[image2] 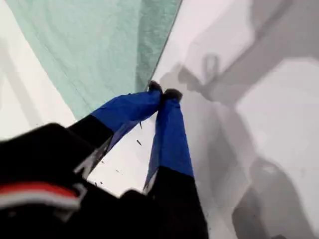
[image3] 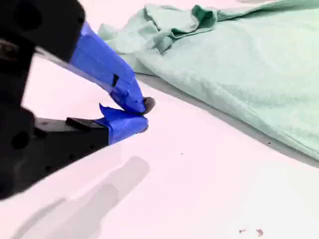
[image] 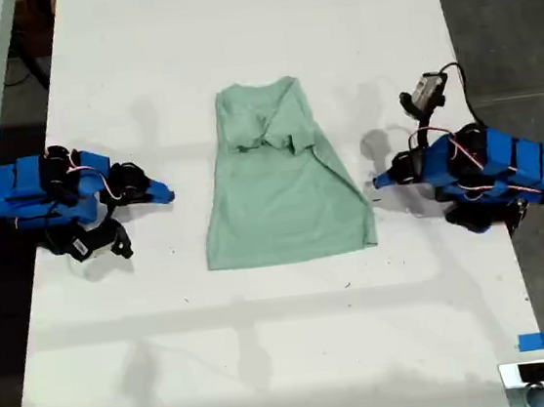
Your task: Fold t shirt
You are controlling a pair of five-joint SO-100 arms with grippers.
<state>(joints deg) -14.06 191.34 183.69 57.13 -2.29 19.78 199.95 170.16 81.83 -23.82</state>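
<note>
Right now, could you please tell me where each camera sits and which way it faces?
Exterior view: overhead, looking down on the table, the t shirt and both blue arms.
First wrist view: on my first gripper, looking along its shut jaws at the t shirt's edge.
Second wrist view: on my second gripper, low over the table, facing the t shirt's rumpled sleeves.
Shared: all three show the t shirt; the exterior view has my first gripper on its right, my second gripper on its left.
</note>
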